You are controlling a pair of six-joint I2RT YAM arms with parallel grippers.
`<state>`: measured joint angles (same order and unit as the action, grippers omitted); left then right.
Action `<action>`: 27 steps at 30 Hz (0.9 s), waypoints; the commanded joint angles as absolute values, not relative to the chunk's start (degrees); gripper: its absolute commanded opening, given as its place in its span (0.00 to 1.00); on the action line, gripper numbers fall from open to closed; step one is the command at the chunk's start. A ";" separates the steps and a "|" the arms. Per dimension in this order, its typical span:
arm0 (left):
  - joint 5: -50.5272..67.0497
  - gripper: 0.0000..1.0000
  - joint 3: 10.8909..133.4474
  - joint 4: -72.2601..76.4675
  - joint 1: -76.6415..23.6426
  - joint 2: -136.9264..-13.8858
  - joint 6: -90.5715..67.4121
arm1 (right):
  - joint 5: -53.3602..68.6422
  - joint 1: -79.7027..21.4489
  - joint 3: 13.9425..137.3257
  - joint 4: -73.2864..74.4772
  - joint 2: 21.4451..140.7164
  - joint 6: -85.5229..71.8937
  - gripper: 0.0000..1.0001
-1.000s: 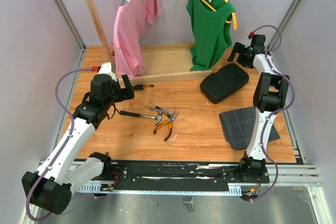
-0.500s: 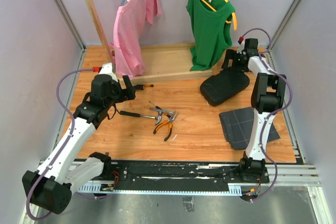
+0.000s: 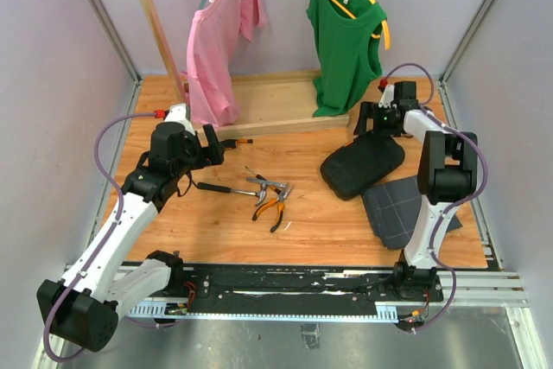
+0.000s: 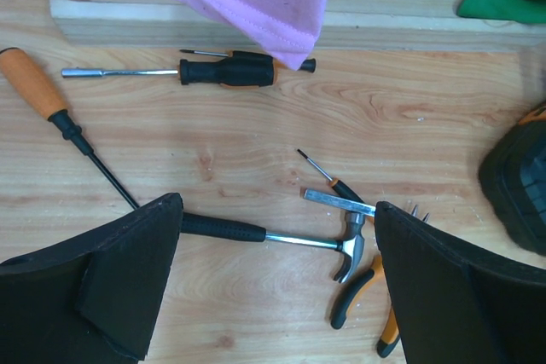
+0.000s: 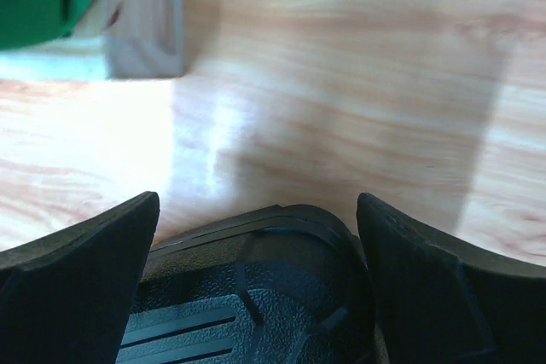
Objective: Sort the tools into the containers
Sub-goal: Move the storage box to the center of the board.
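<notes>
While left and right jaws gape wide, case [image 5: 247, 296] cut off below, hammer [image 4: 281, 239] grip part hidden

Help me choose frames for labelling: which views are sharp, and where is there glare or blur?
Top external: evenly lit, sharp, soft shadows. Left wrist: crisp on the hammer. Right wrist: soft focus, a washed-out glare patch on the table, the tool case dim and close.
</notes>
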<state>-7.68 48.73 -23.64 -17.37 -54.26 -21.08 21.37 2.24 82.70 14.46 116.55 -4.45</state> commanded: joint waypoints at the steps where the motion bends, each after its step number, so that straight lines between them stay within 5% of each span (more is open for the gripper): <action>1: -6.22 0.98 47.94 -21.98 -16.95 -54.00 -21.02 | 25.97 -2.37 76.48 11.59 112.33 -4.79 1.00; 16: -4.80 0.98 47.62 -21.52 -16.92 -54.28 -23.06 | 35.01 -8.22 59.73 -4.69 97.96 -11.91 0.99; 27: -5.08 0.99 45.13 -16.37 -16.88 -54.68 -28.95 | 7.28 -8.22 46.12 -1.91 79.24 -23.53 0.99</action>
<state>-4.40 45.32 -20.32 -17.37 -54.41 -26.50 19.55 -7.84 50.94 -3.20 84.33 -17.56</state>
